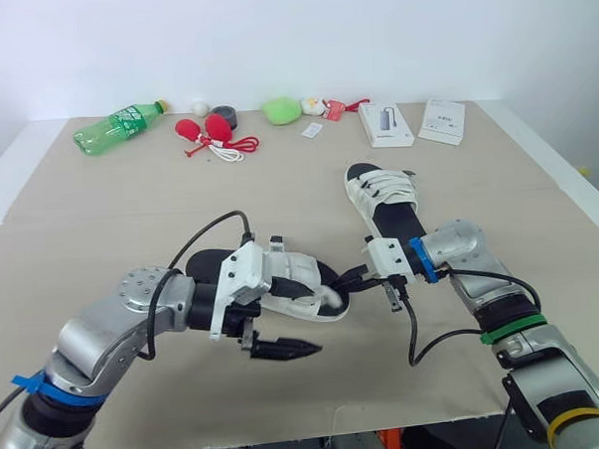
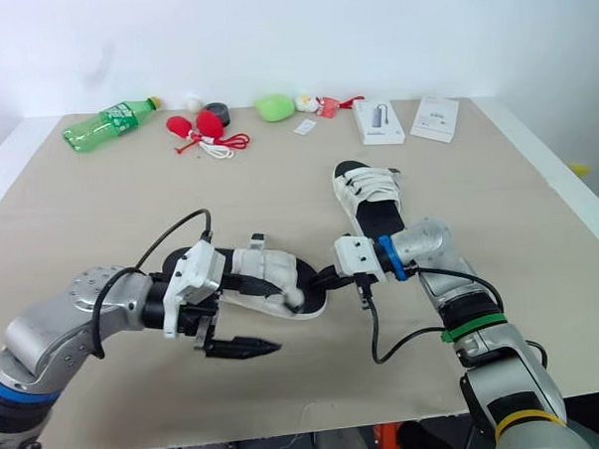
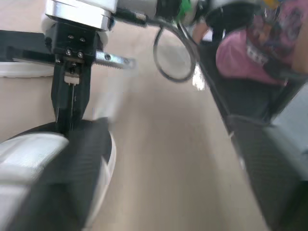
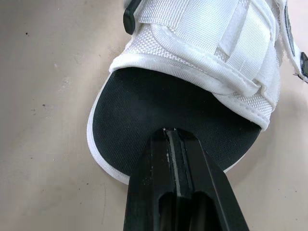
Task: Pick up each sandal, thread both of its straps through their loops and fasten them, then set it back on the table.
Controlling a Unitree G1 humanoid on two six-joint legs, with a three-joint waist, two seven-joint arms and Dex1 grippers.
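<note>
we're on the near sandal [image 4: 183, 101], flat on the desk [image 1: 101, 223], and everything here gets placed from it. its long axis runs across in front of the robot, heel toward the left arm, toe toward the right arm. the right end effector [image 4: 168, 132] comes in from the toe side, its two black fingers pressed together, tips resting on the black footbed just short of the white straps [image 4: 211, 43]. it isn't gripping the sole, just touching down on it.

the left end effector [image 1: 285, 348] sits just beside the near sandal on the robot's side, pointing along the shoe toward the toe. its fingers are apart. that wrist crosses the sandal's middle from the head camera, so both arms are right at the shoe: the right one owns the toe, the left is closer to the straps.

our read is that the pickup is not done yet. to lift it, the right end effector has to part and take the toe edge, with the straps lying straight ahead of it.

beyond the toe, the second sandal [image 1: 383, 203] points away from the robot. far past both lie a green bottle [image 1: 116, 126] and two white boxes [image 1: 385, 124]. their print is too small to read.
</note>
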